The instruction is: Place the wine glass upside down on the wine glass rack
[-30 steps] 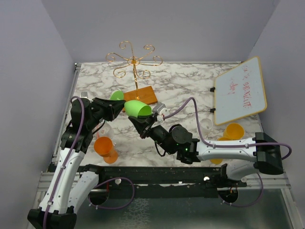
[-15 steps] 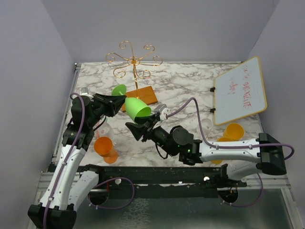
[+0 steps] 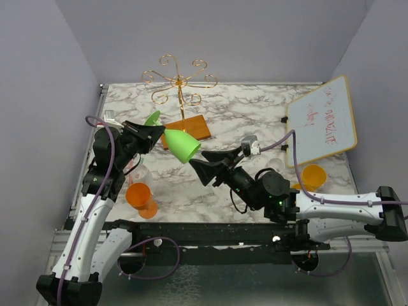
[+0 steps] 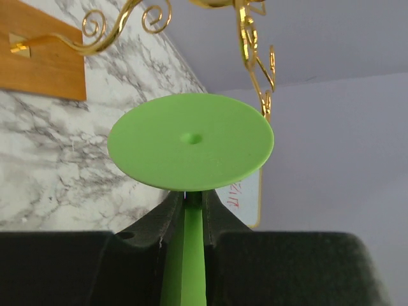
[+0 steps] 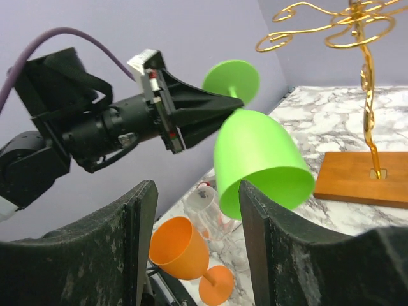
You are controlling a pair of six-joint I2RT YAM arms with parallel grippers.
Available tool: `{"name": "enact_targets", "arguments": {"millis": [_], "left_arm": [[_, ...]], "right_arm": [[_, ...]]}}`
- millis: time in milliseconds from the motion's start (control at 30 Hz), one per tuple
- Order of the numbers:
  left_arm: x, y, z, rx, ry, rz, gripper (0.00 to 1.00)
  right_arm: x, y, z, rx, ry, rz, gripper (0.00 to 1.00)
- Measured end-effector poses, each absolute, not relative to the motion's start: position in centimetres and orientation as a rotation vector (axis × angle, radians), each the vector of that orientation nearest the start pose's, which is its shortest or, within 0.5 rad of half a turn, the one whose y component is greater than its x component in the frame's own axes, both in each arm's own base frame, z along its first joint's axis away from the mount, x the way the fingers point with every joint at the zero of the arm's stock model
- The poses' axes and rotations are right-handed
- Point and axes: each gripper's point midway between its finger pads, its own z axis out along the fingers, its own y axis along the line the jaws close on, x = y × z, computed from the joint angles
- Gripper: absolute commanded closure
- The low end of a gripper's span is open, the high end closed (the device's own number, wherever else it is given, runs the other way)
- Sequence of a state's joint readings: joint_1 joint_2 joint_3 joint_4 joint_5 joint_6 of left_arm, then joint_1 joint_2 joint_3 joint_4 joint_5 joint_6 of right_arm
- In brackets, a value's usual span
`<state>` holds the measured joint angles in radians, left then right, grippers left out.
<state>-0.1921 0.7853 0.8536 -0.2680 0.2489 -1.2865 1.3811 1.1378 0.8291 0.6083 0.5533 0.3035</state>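
The green wine glass (image 3: 182, 145) hangs in the air, tilted, with its foot (image 4: 191, 140) up and its mouth (image 5: 258, 162) down toward the right. My left gripper (image 3: 155, 132) is shut on the thin stem (image 4: 189, 255) just under the foot. My right gripper (image 3: 194, 166) is open, a little right of and below the bowl and apart from it. Its fingers (image 5: 137, 242) are not around the bowl. The wine glass rack (image 3: 180, 80) stands behind with its gold scroll arms (image 4: 252, 38) on a wooden base (image 3: 193, 127).
An orange wine glass (image 3: 139, 194) and a clear glass (image 5: 207, 204) stand at the near left under the left arm. Another orange glass (image 3: 312, 175) and a clear one (image 3: 276, 166) stand at the right. A whiteboard (image 3: 320, 121) leans at the right edge.
My right gripper opened, let go of the green bowl and drew back to the right. The left gripper kept its hold on the stem and lifted the glass slightly up and left.
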Motion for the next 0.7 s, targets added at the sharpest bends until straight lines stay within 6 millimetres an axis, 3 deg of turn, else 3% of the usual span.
{"name": "enact_targets", "arguments": {"millis": [167,400,567,700], "left_arm": [[27.4,-11.6,34.1,-0.697,1.695,-1.057,1.0],[25.5,-9.1,38.0,-0.393,1.542,-0.806,1.0],[25.3,-9.7,39.7,-0.116,1.477,-0.691,1.0],[25.6,-10.9,39.7,0.086,1.46,-0.637,1.0]], "right_arm": [[15.4,35.1,35.9,-0.204,1.4,1.066,0.41],[15.8,34.3,35.3,-0.181,1.424,1.036,0.4],[16.0,34.1,35.0,-0.171,1.435,1.016,0.4],[16.3,34.0,34.6,-0.162,1.442,0.999,0.4]]}}
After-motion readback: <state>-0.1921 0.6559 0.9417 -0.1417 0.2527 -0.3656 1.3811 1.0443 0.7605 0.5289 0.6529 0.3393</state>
